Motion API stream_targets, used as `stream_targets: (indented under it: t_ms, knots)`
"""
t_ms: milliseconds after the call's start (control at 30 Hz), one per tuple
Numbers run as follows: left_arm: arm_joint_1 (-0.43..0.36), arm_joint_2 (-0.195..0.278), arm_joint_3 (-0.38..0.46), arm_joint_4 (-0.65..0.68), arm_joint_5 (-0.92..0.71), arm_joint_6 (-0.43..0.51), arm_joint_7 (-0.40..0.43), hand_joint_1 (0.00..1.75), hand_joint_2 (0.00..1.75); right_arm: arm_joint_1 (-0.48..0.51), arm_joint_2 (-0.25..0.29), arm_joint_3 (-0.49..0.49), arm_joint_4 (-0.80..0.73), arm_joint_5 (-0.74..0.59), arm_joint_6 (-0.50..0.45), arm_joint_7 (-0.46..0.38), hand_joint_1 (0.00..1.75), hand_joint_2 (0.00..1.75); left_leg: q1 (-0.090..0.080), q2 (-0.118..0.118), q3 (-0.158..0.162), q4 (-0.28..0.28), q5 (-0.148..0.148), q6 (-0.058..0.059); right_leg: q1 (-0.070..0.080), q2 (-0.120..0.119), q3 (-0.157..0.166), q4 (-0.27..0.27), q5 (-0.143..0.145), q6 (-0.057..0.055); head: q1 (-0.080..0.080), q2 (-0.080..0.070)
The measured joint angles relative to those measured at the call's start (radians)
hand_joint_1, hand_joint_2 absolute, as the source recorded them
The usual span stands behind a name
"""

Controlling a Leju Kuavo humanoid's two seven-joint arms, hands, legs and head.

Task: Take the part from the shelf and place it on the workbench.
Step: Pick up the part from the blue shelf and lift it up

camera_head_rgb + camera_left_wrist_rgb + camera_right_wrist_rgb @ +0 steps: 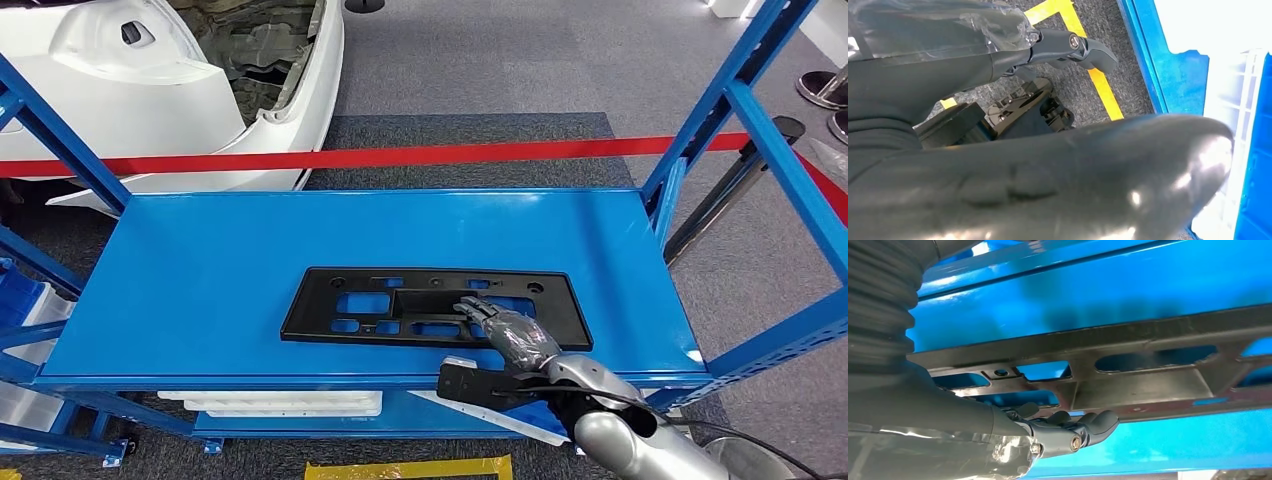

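Note:
A flat black plastic part (430, 300) with several cut-outs lies on the top board of the blue shelf (220, 270), a little right of the middle and near the front edge. My right hand (510, 330) reaches over the front edge and hovers above the part's near right portion, fingers stretched forward along it. Up close, the right hand's (1068, 432) dark fingertips are over the middle of the part (1148, 385), above the blue board (1148, 290). The part is still flat on the board. My left hand (1058, 170) hangs beside the shelf and holds nothing.
Blue uprights (760, 130) frame the shelf on both sides. A red barrier tape (450, 153) runs behind it, with a white car body (150, 70) at the back left. White parts (270, 403) lie on the lower level. Yellow floor tape (1098, 80) marks the carpet.

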Motion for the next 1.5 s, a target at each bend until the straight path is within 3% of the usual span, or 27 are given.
stream_targets:
  t_ms: [333,700,1000,1233,1500]
  knots:
    - [0.000,0.000,0.000,0.000,-0.002,0.001,0.005,0.00,0.00,-0.009,-0.002,0.013,0.000,0.053,0.016,0.031,0.00,1.75,0.000,0.000,0.001,0.000,0.000,-0.001,0.000,0.000,0.001,0.000,0.000,0.000,0.000,0.000]
    - [-0.006,-0.005,0.011,0.000,-0.006,0.009,0.021,0.00,0.00,-0.027,-0.002,0.028,0.007,0.270,0.023,0.108,0.00,1.75,0.000,0.000,0.001,0.000,0.001,-0.001,0.000,0.000,0.002,0.000,0.000,0.000,0.000,0.000]
    - [-0.006,-0.005,0.014,0.000,-0.006,0.009,0.022,0.00,0.00,-0.027,-0.002,0.029,0.010,0.292,0.023,0.113,0.00,1.75,0.000,0.000,0.002,0.000,0.001,-0.002,0.000,0.000,0.002,0.000,0.000,0.000,0.000,0.000]
    - [-0.006,-0.006,0.024,0.000,-0.002,0.011,0.021,0.00,0.00,-0.028,0.000,0.031,0.075,0.422,0.004,0.124,0.00,1.75,0.000,0.000,0.002,0.000,0.001,-0.002,0.000,0.000,0.002,0.000,0.000,0.000,0.000,0.000]
    - [-0.006,-0.007,0.029,0.000,-0.003,0.011,0.021,0.00,0.00,-0.031,0.008,0.031,0.132,0.459,-0.043,0.127,0.00,1.75,0.000,0.000,0.003,0.000,0.001,-0.002,0.000,0.000,0.003,0.000,0.000,0.000,0.000,0.000]
